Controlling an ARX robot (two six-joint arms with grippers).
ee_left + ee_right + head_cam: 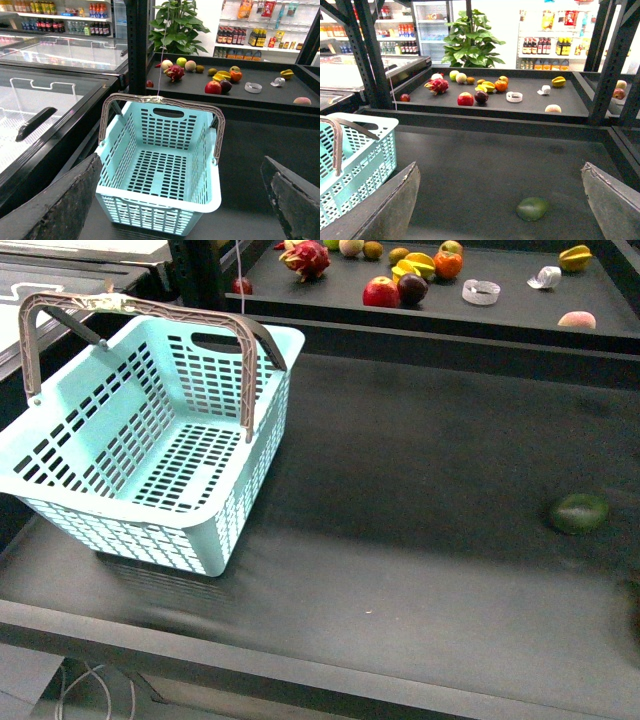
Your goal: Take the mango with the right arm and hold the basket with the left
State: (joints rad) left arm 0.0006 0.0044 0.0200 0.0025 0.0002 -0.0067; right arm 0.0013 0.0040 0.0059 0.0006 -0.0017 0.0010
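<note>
Left claw (180,162): fingers (60,200) set wide apart, gripping nothing. The basket (160,192) stands ahead of the claw, in line with the gap between the fingers, and no contact with either is visible. Its grey-brown handles (150,308) are raised together over the opening.

Right claw (500,167): fingers (615,200) likewise wide apart, gripping nothing. A dark green oval fruit (532,208) lies on the desk (400,540) ahead of it, in line with the gap, touching neither finger.

In the front view neither arm shows. The basket sits on the left part of the desk, and the green fruit is well apart from it, near the right edge.

The mango (416,266) is the dark green fruit on the desk, ahead of the right claw. It touches neither claw.
</note>
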